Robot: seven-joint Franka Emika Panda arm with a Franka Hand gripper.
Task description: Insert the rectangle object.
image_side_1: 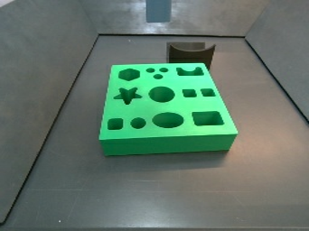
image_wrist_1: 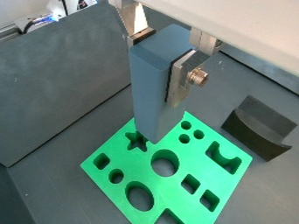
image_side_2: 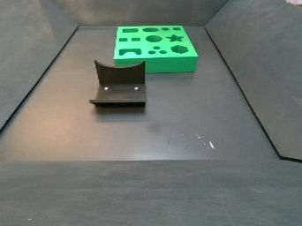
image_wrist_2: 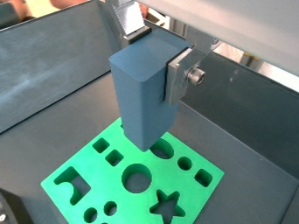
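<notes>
Dark grey walls are enclosing a matte floor on which we are working, and above it we are carrying the rectangle object (image_wrist_1: 149, 87), a slim blue-grey bar hanging upright over the green block (image_side_1: 167, 106). In both wrist views the gripper (image_wrist_2: 176, 63) is clamped on the bar's upper part, one silver finger (image_wrist_1: 184, 77) lying flat against a side face; the opposite finger shows past the bar's top edge. In a side view only the bar's lower end (image_side_1: 157, 9) is showing at the top edge, well above the block.

We are judging the bar to be stiff and light, with smooth flat faces that could slide in the pads if the tip catches a rim. Holding it high on two opposite faces is leaving the lower length free to enter a hole, though the long overhang may let it tilt.

Outward from it, the block's shaped holes are lying open, the rectangular ones (image_side_1: 207, 117) near its corners. Beyond, the dark curved block (image_side_2: 119, 84) is standing apart on the floor.
</notes>
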